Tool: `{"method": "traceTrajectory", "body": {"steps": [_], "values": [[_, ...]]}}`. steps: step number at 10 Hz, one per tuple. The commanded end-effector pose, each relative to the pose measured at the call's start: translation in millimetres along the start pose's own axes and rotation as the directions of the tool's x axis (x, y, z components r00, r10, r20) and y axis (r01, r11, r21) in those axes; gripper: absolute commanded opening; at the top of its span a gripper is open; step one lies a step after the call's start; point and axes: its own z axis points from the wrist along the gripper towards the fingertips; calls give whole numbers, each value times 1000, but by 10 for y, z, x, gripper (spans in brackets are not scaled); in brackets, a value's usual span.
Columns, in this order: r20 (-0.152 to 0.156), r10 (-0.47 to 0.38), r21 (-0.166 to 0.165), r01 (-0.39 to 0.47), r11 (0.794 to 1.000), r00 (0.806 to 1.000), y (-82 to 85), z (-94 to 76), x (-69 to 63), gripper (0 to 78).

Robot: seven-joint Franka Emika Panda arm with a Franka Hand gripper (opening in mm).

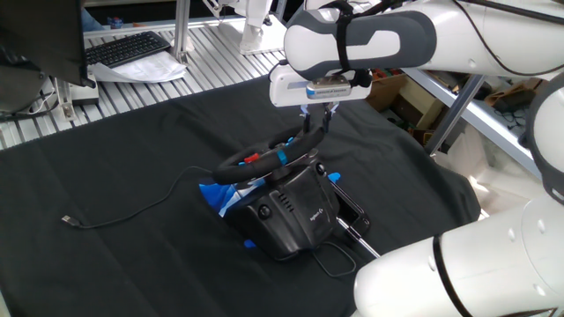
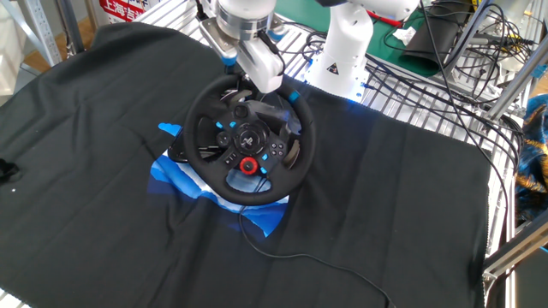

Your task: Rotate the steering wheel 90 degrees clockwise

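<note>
The steering wheel (image 1: 261,159) is a black round rim with blue and red accents, tilted on its black base (image 1: 291,211) in the middle of the black cloth. In the other fixed view its face shows, with a red button low on the hub of the steering wheel (image 2: 248,142). My gripper (image 1: 316,126) comes down from above and is shut on the rim's far upper edge. In the other fixed view the gripper (image 2: 261,85) sits over the top of the rim, its fingertips hidden by the hand.
Blue material (image 2: 175,178) lies under the base. A thin cable (image 1: 132,210) trails left across the black cloth (image 1: 106,167). A flat black device (image 1: 351,210) lies right of the base. A keyboard (image 1: 128,48) and a white robot pedestal (image 2: 342,51) stand beyond the cloth.
</note>
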Motion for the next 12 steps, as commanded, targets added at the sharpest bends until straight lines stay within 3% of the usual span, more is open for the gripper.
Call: {"method": "traceTrajectory", "body": {"steps": [1,5,12], "values": [[-6,20,-1,-20,1000,1000,16,16,44,15],[-6,78,-1,-78,997,997,91,-44,182,15],[7,139,-7,-139,990,990,160,-68,289,15]]}}
